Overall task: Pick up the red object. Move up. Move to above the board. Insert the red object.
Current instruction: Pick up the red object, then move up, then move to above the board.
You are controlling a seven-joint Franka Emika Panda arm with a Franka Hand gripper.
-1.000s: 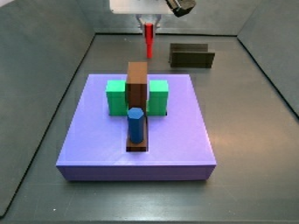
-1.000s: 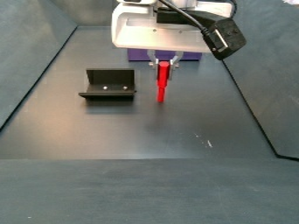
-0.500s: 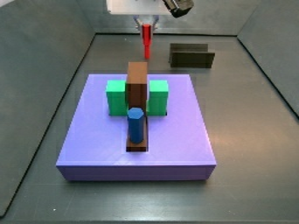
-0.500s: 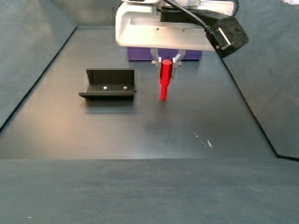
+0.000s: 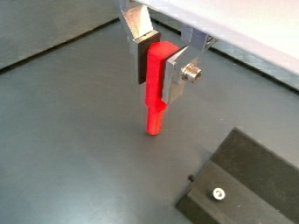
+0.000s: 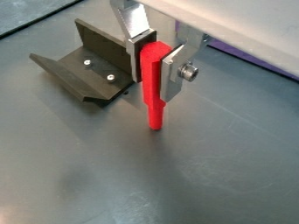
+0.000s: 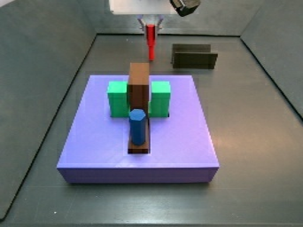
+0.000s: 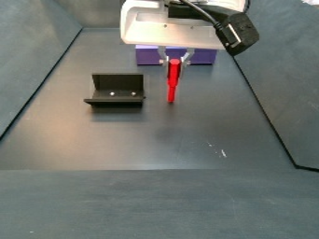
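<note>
As high as before, pincer (image 5: 162,59) clamped on red object (image 5: 156,92), clear of floor (image 5: 70,131).

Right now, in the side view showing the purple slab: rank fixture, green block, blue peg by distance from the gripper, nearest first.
From the gripper, shut on the red object at the back:
1. Fixture, back right, beside it.
2. Green block, mid-slab.
3. Blue peg, on the board, toward the front.

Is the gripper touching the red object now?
Touching. In both wrist views the gripper has its dark pads pressed on the upper part of the red object, which hangs upright above the floor.
</note>
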